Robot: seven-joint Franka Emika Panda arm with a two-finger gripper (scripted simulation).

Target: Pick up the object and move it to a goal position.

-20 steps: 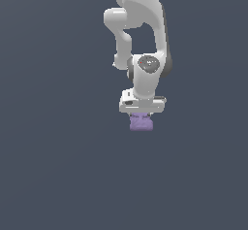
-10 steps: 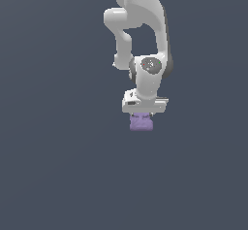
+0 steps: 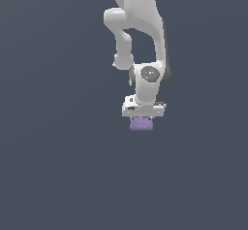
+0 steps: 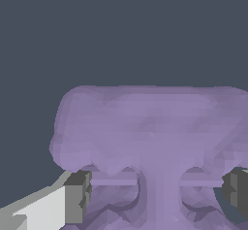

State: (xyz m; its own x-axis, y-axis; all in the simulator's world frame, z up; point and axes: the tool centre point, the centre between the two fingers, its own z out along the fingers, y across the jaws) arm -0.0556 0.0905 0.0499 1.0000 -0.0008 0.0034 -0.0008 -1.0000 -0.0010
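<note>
The lumpy lavender-purple object (image 3: 141, 124) lies on the dark grey floor directly under the white hand. In the exterior view my gripper (image 3: 142, 119) hangs straight down over it, and the fingertips are hidden by the hand and the object. In the wrist view the object (image 4: 150, 127) fills most of the picture. Two dark grey fingertips (image 4: 77, 202) stand far apart, one on each side of it. The gripper (image 4: 157, 197) is open and straddles the object, and I see no pad pressing on it.
The floor (image 3: 53, 166) is a plain dark grey surface all around. The white arm (image 3: 140, 25) rises above the hand to the picture's upper edge.
The hand has come down a little closer onto the object. The object has not moved.
</note>
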